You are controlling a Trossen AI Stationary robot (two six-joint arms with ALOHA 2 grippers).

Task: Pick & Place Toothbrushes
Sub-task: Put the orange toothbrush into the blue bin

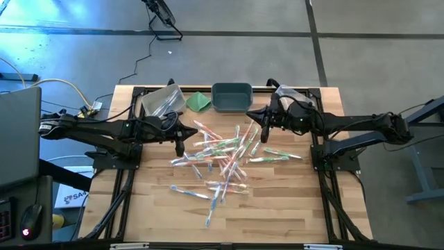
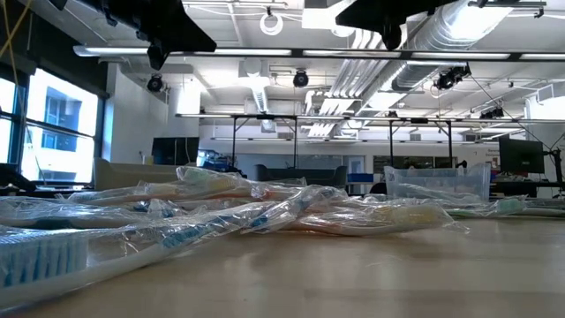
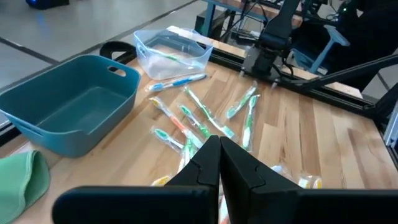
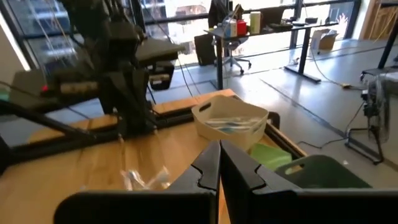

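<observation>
Above the bench's left half: the left gripper (image 1: 180, 147) hung over the left fringe of the toothbrush pile, its two fingers (image 3: 202, 163) pressed together on nothing.
Back edge, left of centre: a clear bin (image 1: 161, 103) stood with a few toothbrushes inside it.
Back edge, just right of that bin: a folded green cloth (image 1: 199, 102) lay between the clear bin and the teal one.
Back edge, centre: a teal bin (image 1: 232, 96) stood near the rim; the left wrist view showed nothing inside it (image 3: 68, 109).
Middle of the bench: the toothbrushes (image 1: 220, 157) lay loose in a criss-crossed heap, each in a clear wrapper, with blue, green and pink-orange parts; they spread from the centre toward the front edge, and a few green ones lay off to the right.
Low view: the wrapped toothbrushes (image 2: 265, 208) rested flat on the wood.
Back edge, right of centre: a second clear bin (image 1: 290, 94) sat partly hidden under the right arm; the left wrist view showed a toothbrush in it (image 3: 171, 53).
Above the bench's right half: the right gripper (image 1: 264, 130) hung over the pile's right back fringe, fingers (image 4: 206, 165) pressed together, pinching nothing.
</observation>
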